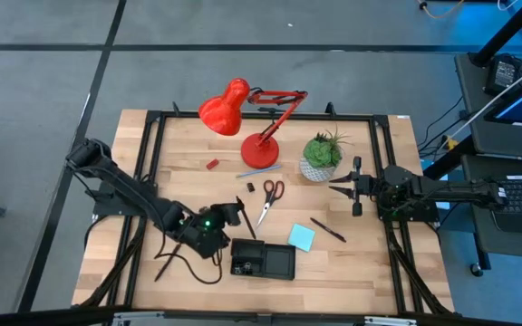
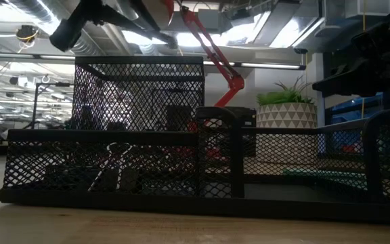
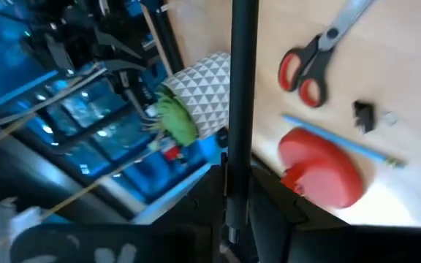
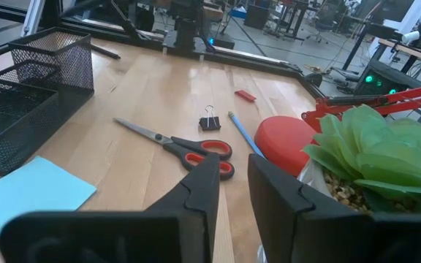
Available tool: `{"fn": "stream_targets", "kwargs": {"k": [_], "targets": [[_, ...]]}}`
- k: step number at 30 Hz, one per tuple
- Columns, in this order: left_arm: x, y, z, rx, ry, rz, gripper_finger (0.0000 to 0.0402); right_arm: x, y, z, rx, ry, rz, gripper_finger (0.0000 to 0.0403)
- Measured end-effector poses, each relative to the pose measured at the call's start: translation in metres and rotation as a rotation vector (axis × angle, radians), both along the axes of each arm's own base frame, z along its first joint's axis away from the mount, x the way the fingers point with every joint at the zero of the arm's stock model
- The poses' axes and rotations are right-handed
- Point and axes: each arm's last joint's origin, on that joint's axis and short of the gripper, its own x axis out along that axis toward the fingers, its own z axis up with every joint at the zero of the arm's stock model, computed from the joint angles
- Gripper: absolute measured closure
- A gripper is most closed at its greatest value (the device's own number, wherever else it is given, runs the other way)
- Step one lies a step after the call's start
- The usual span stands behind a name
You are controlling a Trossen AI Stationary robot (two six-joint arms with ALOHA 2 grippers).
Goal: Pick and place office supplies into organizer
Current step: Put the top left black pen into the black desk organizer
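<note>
Overhead, left pincer (image 1: pixel 239 210) grips a dark pen (image 3: pixel 241 109) — right pincer (image 1: pixel 356 187) empty, slightly parted.

A black mesh organizer (image 1: pixel 263 260) is set near the bench's front edge; red-handled scissors (image 1: pixel 269 197) and a blue sticky-note pad (image 1: pixel 301 236) lie flat behind it.

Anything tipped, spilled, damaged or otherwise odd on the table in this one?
Nothing stands out. The scissors and sticky-note pad lie flat on the table, and the organizer sits level. The left end effector grips a dark pen beside the organizer; the right end effector waits open by the plant.
</note>
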Motion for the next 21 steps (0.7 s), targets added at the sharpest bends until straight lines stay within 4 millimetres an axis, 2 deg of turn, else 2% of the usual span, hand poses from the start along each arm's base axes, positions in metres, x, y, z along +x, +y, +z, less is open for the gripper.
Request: {"fn": "stream_targets", "kwargs": {"k": [6,21], "targets": [[0.008,-0.011,-0.012,0.146,0.058,-0.05,0.0355,0.0,0.0,0.0,0.0,0.0,0.0,0.0324],[0.014,-0.028,-0.027,0.257,0.11,-0.124,0.0355,0.0,0.0,0.0,0.004,0.0,-0.001,0.0324]]}}
